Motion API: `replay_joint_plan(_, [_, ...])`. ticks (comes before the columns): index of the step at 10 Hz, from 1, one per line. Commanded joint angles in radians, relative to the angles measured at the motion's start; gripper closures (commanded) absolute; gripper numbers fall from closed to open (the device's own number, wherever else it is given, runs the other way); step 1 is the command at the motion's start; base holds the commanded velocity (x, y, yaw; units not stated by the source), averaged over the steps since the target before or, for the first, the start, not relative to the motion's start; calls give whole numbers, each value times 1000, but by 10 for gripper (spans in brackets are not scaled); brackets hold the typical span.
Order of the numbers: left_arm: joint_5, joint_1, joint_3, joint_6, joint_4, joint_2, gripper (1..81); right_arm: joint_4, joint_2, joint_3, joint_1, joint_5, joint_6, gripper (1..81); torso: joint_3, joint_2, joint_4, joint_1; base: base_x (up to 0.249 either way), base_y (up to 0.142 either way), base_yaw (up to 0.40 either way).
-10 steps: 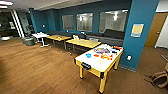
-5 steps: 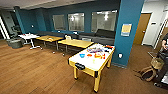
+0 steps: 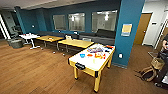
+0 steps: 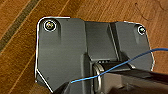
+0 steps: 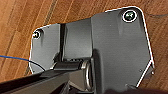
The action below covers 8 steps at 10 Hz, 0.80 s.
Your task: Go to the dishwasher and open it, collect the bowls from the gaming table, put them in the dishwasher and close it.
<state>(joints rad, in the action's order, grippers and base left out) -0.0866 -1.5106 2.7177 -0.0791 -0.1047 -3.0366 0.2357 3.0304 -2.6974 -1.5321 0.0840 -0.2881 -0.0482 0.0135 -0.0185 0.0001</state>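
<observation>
I am driving toward the gaming desk (image 3: 93, 62), where the blue bowl (image 3: 82, 55) and orange-red bowl (image 3: 89, 55) sit mid-top. I should arrive square and slow. Whether either end effector is wide or narrow, I cannot tell.

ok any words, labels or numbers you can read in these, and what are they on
None can be read.
Yellow notice on the blue pillar: too blurred to read.
Colourful items on the gaming table: no print can be made out.
Dark panel on the table's end: no lettering can be made out.
</observation>
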Motion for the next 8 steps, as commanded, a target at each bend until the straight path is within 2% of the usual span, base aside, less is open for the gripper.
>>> replay_joint_plan(1, [48, 48, -2, -7, 2, -2, 10, -4, 3, 4, 48, -46, 1, 10, 0, 0, 0, 0, 0, 0, 0])
replay_joint_plan(4, [47, 48, -2, -7, 0, -2, 10, -4, 3, 4, 46, -46, 1, 10, 0, 0, 0, 0, 0, 0, 0])
replay_joint_plan(8, [45, 46, -2, -7, -1, -2, 10, -4, 3, 4, 45, -46, 1, 10, 0, 1, 0, 0, 94, 0, 0])
